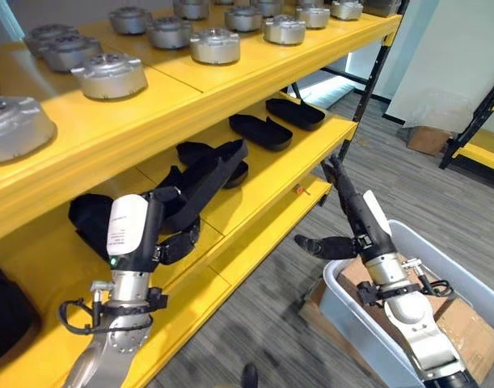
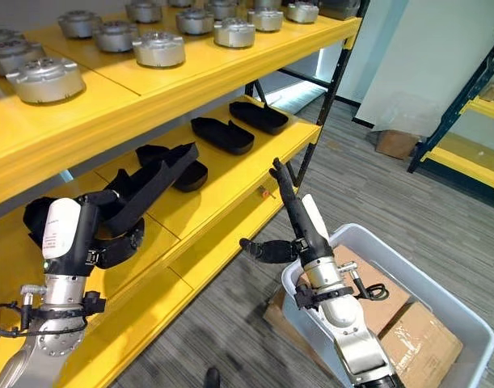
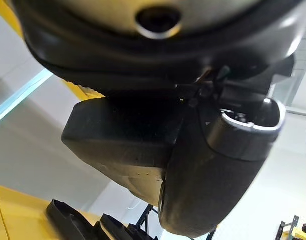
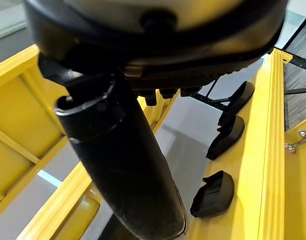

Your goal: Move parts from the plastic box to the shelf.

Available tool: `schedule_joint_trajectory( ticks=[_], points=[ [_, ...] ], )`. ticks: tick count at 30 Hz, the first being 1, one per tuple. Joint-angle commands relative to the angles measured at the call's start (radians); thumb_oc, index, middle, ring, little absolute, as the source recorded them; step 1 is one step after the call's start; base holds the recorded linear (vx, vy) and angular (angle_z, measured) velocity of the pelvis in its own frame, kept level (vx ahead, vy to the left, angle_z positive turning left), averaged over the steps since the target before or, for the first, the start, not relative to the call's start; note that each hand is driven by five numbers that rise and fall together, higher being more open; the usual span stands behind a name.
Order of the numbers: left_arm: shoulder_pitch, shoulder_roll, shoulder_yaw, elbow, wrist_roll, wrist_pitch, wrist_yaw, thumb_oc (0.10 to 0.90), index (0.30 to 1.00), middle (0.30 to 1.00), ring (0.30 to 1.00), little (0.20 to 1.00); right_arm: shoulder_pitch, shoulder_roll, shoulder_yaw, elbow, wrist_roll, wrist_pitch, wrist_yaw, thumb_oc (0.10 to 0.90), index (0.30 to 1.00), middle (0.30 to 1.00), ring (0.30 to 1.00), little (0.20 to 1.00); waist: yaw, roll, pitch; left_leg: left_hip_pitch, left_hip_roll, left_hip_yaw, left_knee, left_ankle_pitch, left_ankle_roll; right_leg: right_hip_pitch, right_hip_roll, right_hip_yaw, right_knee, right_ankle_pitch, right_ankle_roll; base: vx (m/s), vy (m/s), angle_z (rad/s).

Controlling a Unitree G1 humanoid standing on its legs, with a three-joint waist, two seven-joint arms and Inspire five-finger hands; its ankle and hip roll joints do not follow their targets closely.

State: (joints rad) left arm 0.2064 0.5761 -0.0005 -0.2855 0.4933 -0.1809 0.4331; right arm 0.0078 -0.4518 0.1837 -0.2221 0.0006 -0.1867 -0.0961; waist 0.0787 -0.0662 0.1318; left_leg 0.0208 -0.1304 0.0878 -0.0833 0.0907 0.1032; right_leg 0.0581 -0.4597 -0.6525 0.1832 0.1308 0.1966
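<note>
My left hand (image 1: 152,233) is over the yellow middle shelf (image 1: 255,182), fingers curled round a long black part (image 1: 212,172) that slants up and to the right just above the board. In the left wrist view the same black part (image 3: 123,136) sits against the thumb (image 3: 213,175). My right hand (image 2: 311,234) is at the far left end of the grey plastic box (image 2: 307,319). It is open and holds nothing, with straight fingers (image 2: 282,184) pointing up toward the shelf and the thumb out to the left.
More black parts (image 1: 260,131) (image 1: 296,113) lie further along the middle shelf, and others sit at its left (image 1: 89,220). Several round silver parts (image 1: 109,74) line the top shelf. Brown cardboard (image 2: 412,343) lies in the box. A second yellow rack (image 1: 481,149) and a carton (image 1: 428,139) stand to the right.
</note>
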Motion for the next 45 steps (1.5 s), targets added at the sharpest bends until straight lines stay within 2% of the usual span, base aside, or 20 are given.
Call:
schedule_joint_trajectory(
  ticks=[1,4,6,11,17,19,20,22,24,25,26,27,29,30,32,34,38,42,43,45],
  points=[
    [-0.136,0.011,0.032,-0.098,0.001,-0.082,0.098,0.4,0.3,0.3,0.3,0.3,-0.074,-0.023,-0.025,-0.06,-0.004,-0.084,-0.034,0.9,1.0,1.0,1.0,1.0,-0.065,0.012,-0.047,0.069,0.077,-0.09,-0.004,-0.126,-0.053,-0.103,0.147,0.278,0.046,-0.062,-0.016,-0.06,0.025,0.27],
    [-0.142,0.007,0.007,-0.075,-0.021,-0.088,0.071,0.4,0.3,0.3,0.3,0.3,-0.054,-0.044,-0.033,-0.057,0.036,-0.096,-0.008,0.9,1.0,1.0,1.0,1.0,-0.087,0.0,-0.06,0.039,0.067,-0.127,-0.002,-0.091,-0.049,-0.12,0.367,0.479,0.059,-0.193,-0.083,-0.03,-0.003,0.52],
    [-0.142,0.006,0.0,-0.072,-0.027,-0.087,0.062,0.4,0.3,0.3,0.3,0.3,-0.045,-0.049,-0.038,-0.062,0.043,-0.1,-0.005,0.9,1.0,1.0,1.0,1.0,-0.094,-0.004,-0.065,0.028,0.062,-0.144,0.001,-0.086,-0.048,-0.12,0.402,0.516,0.05,-0.206,-0.095,-0.03,-0.053,0.37],
    [-0.119,-0.007,0.006,-0.088,-0.052,-0.096,0.054,0.4,0.3,0.3,0.3,0.3,-0.06,-0.063,-0.038,-0.072,0.067,-0.111,-0.021,0.9,1.0,1.0,1.0,1.0,-0.083,-0.011,-0.083,-0.037,0.066,-0.178,0.004,-0.042,-0.088,-0.046,0.421,0.498,-0.199,-0.132,-0.105,-0.13,-0.169,0.46],
    [-0.113,-0.014,0.012,-0.113,-0.075,-0.102,0.072,0.4,0.3,0.3,0.3,0.3,-0.112,-0.087,-0.023,-0.069,0.056,-0.121,-0.051,0.9,1.0,1.0,1.0,1.0,-0.038,0.018,-0.012,-0.142,0.044,-0.222,0.161,-0.039,-0.149,0.001,0.397,0.384,-0.251,-0.126,-0.126,-0.14,-0.116,0.46],
    [-0.147,-0.016,0.019,-0.115,-0.084,-0.1,0.079,0.4,0.3,0.3,0.3,0.3,-0.146,-0.092,-0.017,-0.059,0.043,-0.116,-0.07,0.9,1.0,1.0,1.0,1.0,-0.062,0.013,0.006,-0.141,0.112,-0.083,0.253,-0.113,-0.139,-0.047,0.348,0.338,-0.207,-0.112,-0.124,-0.27,0.063,1.22],
    [-0.151,-0.017,0.024,-0.118,-0.084,-0.107,0.088,0.4,0.3,0.3,0.3,0.3,-0.144,-0.091,-0.016,-0.062,0.052,-0.119,-0.073,0.9,1.0,1.0,1.0,1.0,-0.075,0.003,0.003,-0.106,0.195,-0.016,0.316,-0.161,-0.138,-0.062,0.324,0.315,-0.188,-0.118,-0.129,-0.14,0.079,1.27],
    [-0.158,-0.019,0.017,-0.115,-0.085,-0.109,0.093,0.4,0.3,0.3,0.3,0.3,-0.122,-0.087,-0.023,-0.065,0.066,-0.12,-0.076,0.9,1.0,1.0,1.0,1.0,-0.091,0.003,-0.009,-0.05,0.292,0.018,0.305,-0.149,-0.154,-0.07,0.305,0.279,-0.174,-0.124,-0.127,-0.07,0.113,0.87],
    [-0.167,-0.029,0.009,-0.113,-0.091,-0.106,0.103,0.4,0.3,0.3,0.3,0.3,-0.099,-0.091,-0.04,-0.07,0.076,-0.12,-0.081,0.9,1.0,1.0,1.0,1.0,-0.121,0.014,-0.02,0.012,0.427,0.068,0.255,-0.057,-0.197,-0.075,0.278,0.228,-0.15,-0.134,-0.122,-0.07,0.267,0.81],
    [-0.177,-0.032,0.0,-0.114,-0.096,-0.108,0.11,0.4,0.3,0.3,0.3,0.3,-0.077,-0.093,-0.057,-0.064,0.086,-0.119,-0.093,0.9,1.0,1.0,1.0,1.0,-0.14,0.037,-0.035,0.048,0.522,0.087,0.184,0.054,-0.24,-0.091,0.245,0.194,-0.112,-0.141,-0.106,-0.06,0.416,0.93],
    [-0.179,-0.035,-0.003,-0.114,-0.095,-0.104,0.113,0.4,0.3,0.3,0.3,0.3,-0.068,-0.096,-0.07,-0.062,0.087,-0.12,-0.099,0.9,1.0,1.0,1.0,1.0,-0.139,0.05,-0.043,0.053,0.538,0.066,0.142,0.091,-0.261,-0.101,0.227,0.183,-0.087,-0.144,-0.096,-0.03,0.452,1.55],
    [-0.175,-0.036,0.0,-0.116,-0.093,-0.104,0.115,0.4,0.3,0.3,0.3,0.3,-0.061,-0.092,-0.081,-0.058,0.09,-0.119,-0.104,0.9,1.0,1.0,1.0,1.0,-0.13,0.064,-0.046,0.052,0.509,0.006,0.099,0.069,-0.261,-0.108,0.212,0.188,-0.061,-0.144,-0.085,0.01,0.364,1.44],
    [-0.179,-0.032,-0.01,-0.117,-0.089,-0.107,0.099,0.4,0.3,0.3,0.3,0.3,-0.028,-0.091,-0.119,-0.064,0.085,-0.119,-0.103,0.9,1.0,1.0,1.0,1.0,-0.127,0.058,-0.061,0.044,0.465,0.02,0.058,-0.015,-0.255,-0.099,0.144,0.158,0.005,-0.135,-0.065,0.03,0.41,1.23],
    [-0.171,-0.019,-0.011,-0.126,-0.097,-0.112,0.084,0.4,0.3,0.3,0.3,0.3,-0.022,-0.065,-0.122,-0.047,0.072,-0.114,-0.105,0.9,1.0,1.0,1.0,1.0,-0.102,0.043,-0.068,0.059,0.399,-0.017,0.035,-0.066,-0.233,-0.07,0.102,0.139,-0.003,-0.106,-0.037,0.04,0.406,1.19],
    [-0.159,-0.013,0.002,-0.131,-0.088,-0.106,0.089,0.4,0.3,0.3,0.3,0.3,-0.018,-0.045,-0.117,-0.049,0.057,-0.106,-0.093,0.9,1.0,1.0,1.0,1.0,-0.082,0.014,-0.071,0.064,0.345,-0.03,0.041,-0.106,-0.206,-0.045,0.06,0.136,-0.018,-0.068,-0.005,0.02,0.364,1.06],
    [-0.145,-0.007,0.012,-0.135,-0.078,-0.101,0.094,0.4,0.3,0.3,0.3,0.3,-0.014,-0.035,-0.112,-0.046,0.049,-0.097,-0.089,0.9,1.0,1.0,1.0,1.0,-0.071,-0.008,-0.074,0.064,0.306,-0.039,0.045,-0.127,-0.186,-0.031,0.034,0.133,-0.03,-0.035,0.016,0.01,0.269,0.88],
    [-0.085,0.007,0.065,-0.138,-0.024,-0.081,0.121,0.4,0.3,0.3,0.3,0.3,0.005,0.005,-0.093,-0.038,0.02,-0.08,-0.079,0.9,1.0,1.0,1.0,1.0,-0.032,-0.055,-0.084,0.072,0.178,-0.047,0.055,-0.18,-0.129,0.002,-0.05,0.139,-0.089,0.114,0.064,0.02,0.359,0.25],
    [-0.053,0.01,0.104,-0.124,-0.003,-0.065,0.144,0.4,0.3,0.3,0.3,0.3,0.025,0.03,-0.076,-0.034,-0.011,-0.07,-0.081,0.9,1.0,1.0,1.0,1.0,-0.017,-0.068,-0.065,0.114,0.095,-0.052,0.05,-0.201,-0.075,-0.01,-0.13,0.156,-0.019,0.202,0.059,0.03,0.385,0.03],
    [-0.055,0.009,0.112,-0.118,-0.003,-0.057,0.147,0.4,0.3,0.3,0.3,0.3,0.025,0.035,-0.067,-0.036,-0.009,-0.07,-0.077,0.9,1.0,1.0,1.0,1.0,-0.026,-0.058,-0.042,0.138,0.092,-0.055,0.032,-0.192,-0.058,-0.033,-0.119,0.195,0.057,0.191,0.044,-0.01,0.391,0.06],
    [-0.068,0.007,0.11,-0.097,-0.014,-0.053,0.142,0.4,0.3,0.3,0.3,0.3,0.022,0.029,-0.061,-0.037,-0.003,-0.072,-0.059,0.9,1.0,1.0,1.0,1.0,-0.047,-0.044,-0.024,0.15,0.101,-0.056,0.021,-0.178,-0.042,-0.11,-0.011,0.274,0.163,0.074,0.003,-0.05,0.257,-0.04]
  ],
)
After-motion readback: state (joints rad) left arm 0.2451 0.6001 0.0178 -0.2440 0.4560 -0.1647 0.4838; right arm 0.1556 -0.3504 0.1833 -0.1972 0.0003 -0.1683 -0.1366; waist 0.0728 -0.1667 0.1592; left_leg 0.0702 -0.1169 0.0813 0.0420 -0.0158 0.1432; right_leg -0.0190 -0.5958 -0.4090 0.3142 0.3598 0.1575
